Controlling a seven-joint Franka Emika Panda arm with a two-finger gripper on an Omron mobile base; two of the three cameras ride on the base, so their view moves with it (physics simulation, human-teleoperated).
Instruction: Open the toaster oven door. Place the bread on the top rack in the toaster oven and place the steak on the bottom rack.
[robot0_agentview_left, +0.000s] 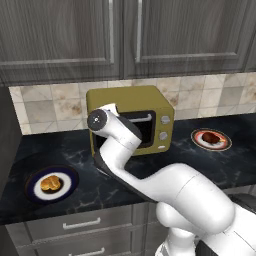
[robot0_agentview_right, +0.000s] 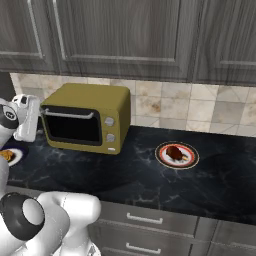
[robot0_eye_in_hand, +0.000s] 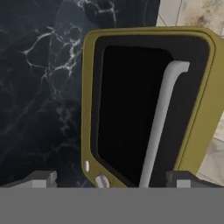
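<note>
Gripper (robot0_eye_in_hand: 111, 179) nearest, fingers apart, nothing between them, facing the toaster oven door (robot0_agentview_right: 71, 128), which is shut. Toaster oven (robot0_agentview_left: 131, 119) on counter; handle (robot0_agentview_right: 69, 114) runs horizontally. Bread (robot0_agentview_left: 50, 183) on blue-rimmed plate (robot0_agentview_left: 67, 190) left of oven; steak (robot0_agentview_right: 174, 152) on red-rimmed plate (robot0_agentview_right: 162, 157) right.

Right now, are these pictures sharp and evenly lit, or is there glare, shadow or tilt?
Left base view: soft, even light, no glare on the oven door. Right base view: slightly blurry, faint shadow under the oven. Hand view: rolled sideways, so the handle runs up the frame; the glass is plain black, reflecting nothing.
</note>
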